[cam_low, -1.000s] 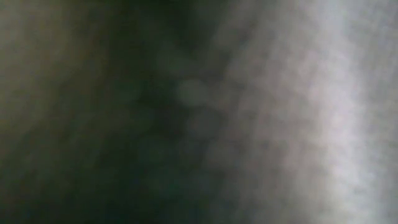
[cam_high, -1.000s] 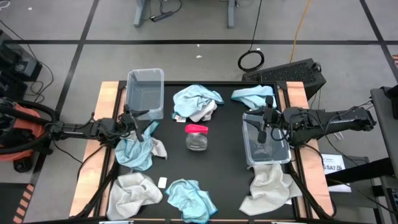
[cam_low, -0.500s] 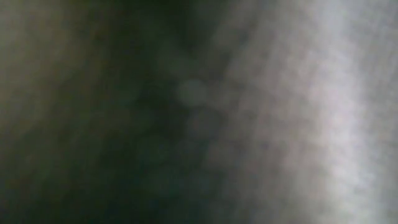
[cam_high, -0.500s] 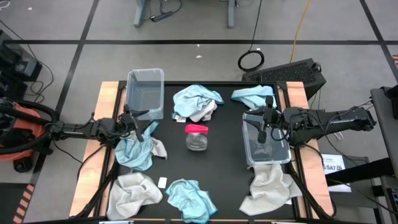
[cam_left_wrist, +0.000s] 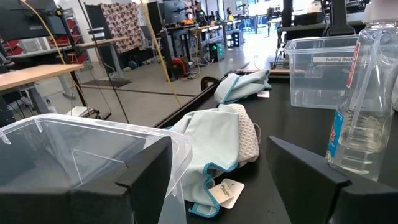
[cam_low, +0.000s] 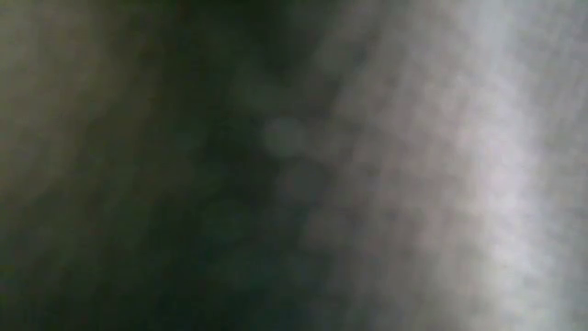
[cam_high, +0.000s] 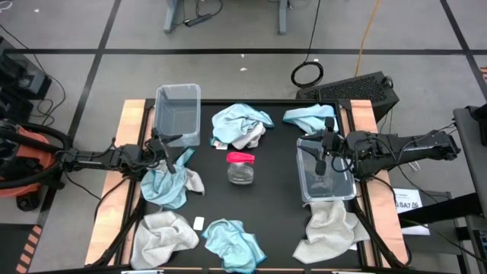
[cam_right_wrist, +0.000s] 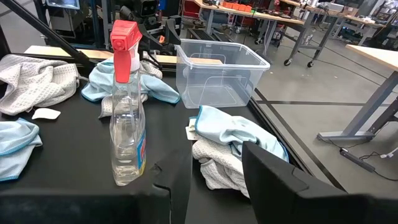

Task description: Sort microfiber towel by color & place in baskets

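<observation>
Two clear baskets stand on the black table: one at the far left (cam_high: 177, 114), one at the right (cam_high: 323, 171). Blue towels lie at the left (cam_high: 163, 186), near middle (cam_high: 232, 240) and far right (cam_high: 308, 116). A blue towel lies over a grey one at the far middle (cam_high: 242, 125). Grey towels lie at the near left (cam_high: 162, 236) and near right (cam_high: 331, 228). My left gripper (cam_high: 171, 156) is open over the left blue towel, beside the left basket (cam_left_wrist: 81, 155). My right gripper (cam_high: 321, 160) is open over the right basket. Each is empty in its wrist view: left (cam_left_wrist: 224, 186), right (cam_right_wrist: 214, 186).
A clear spray bottle with a pink top (cam_high: 240, 167) stands at the table's middle, between the two arms; it also shows in the right wrist view (cam_right_wrist: 127, 118). A small white tag (cam_high: 198, 223) lies near the front. The low view is wholly blurred and shows nothing.
</observation>
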